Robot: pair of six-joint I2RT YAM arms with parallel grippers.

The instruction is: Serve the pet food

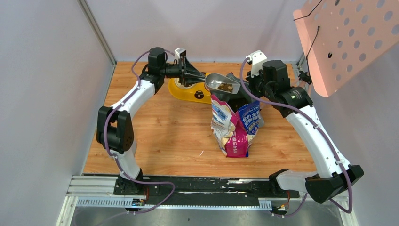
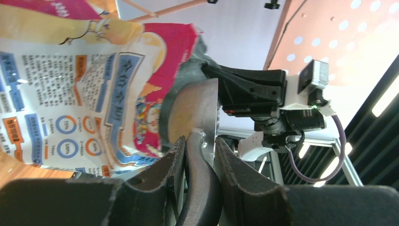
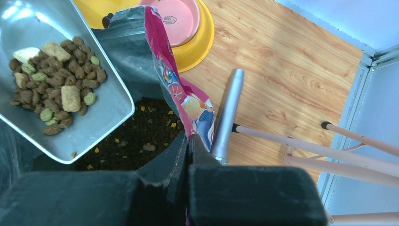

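Observation:
A grey metal scoop [image 1: 221, 84] hangs over the open mouth of the printed bag [image 1: 233, 125], carrying a small heap of pet food [image 1: 226, 87]. My left gripper [image 1: 194, 75] is shut on the scoop's dark curved handle [image 2: 203, 179], which sits between both fingers [image 2: 175, 162]. The right wrist view shows the brown and green pet food [image 3: 51, 82] in the scoop [image 3: 101, 113], with more dark kibble [image 3: 136, 141] down inside the bag. Shut on the bag's pink rim [image 3: 181, 96], my right gripper [image 3: 189, 137] holds the mouth open.
A yellow bowl [image 1: 184, 92] with a pink inside [image 3: 181, 19] stands just behind the scoop, under the left wrist. A silver tube [image 3: 228, 113] lies on the wooden table [image 1: 164, 132] beside the bag. A pink perforated board [image 1: 348, 37] on thin legs [image 3: 291, 143] stands at the far right.

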